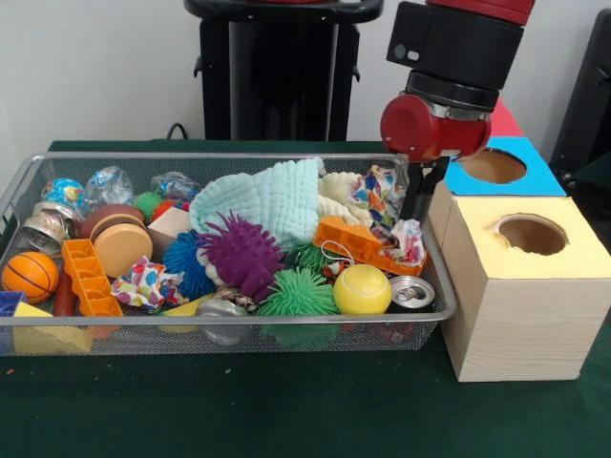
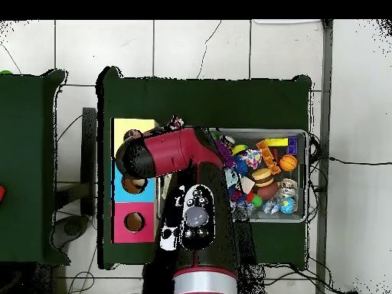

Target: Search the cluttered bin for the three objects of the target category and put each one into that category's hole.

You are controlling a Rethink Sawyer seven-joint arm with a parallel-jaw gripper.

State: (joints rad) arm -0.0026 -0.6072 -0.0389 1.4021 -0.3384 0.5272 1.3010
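Note:
The wire-mesh bin [image 1: 229, 322] is full of clutter. Three white patchwork fabric pieces show in it: one at the front left [image 1: 148, 283], one at the back right [image 1: 375, 186] and one by the right wall [image 1: 407, 239]. My gripper [image 1: 417, 196] hangs at the bin's back right corner, right beside the back-right piece; I cannot tell whether it touches it. The yellow-topped box's hole [image 1: 532, 234] is empty, to the gripper's right and nearer the camera. In the overhead view the arm [image 2: 191, 199] hides the gripper and lies across the gap between the bin [image 2: 306, 178] and the yellow top [image 2: 142, 124].
A blue-topped box [image 1: 496, 167] and a red-topped box [image 1: 506, 119] stand behind the yellow one. The bin also holds a mint towel [image 1: 272, 196], a cream towel [image 1: 339, 196], a purple spiky ball [image 1: 239, 253], a tennis ball [image 1: 363, 289], a can [image 1: 410, 293] and a basketball [image 1: 29, 275].

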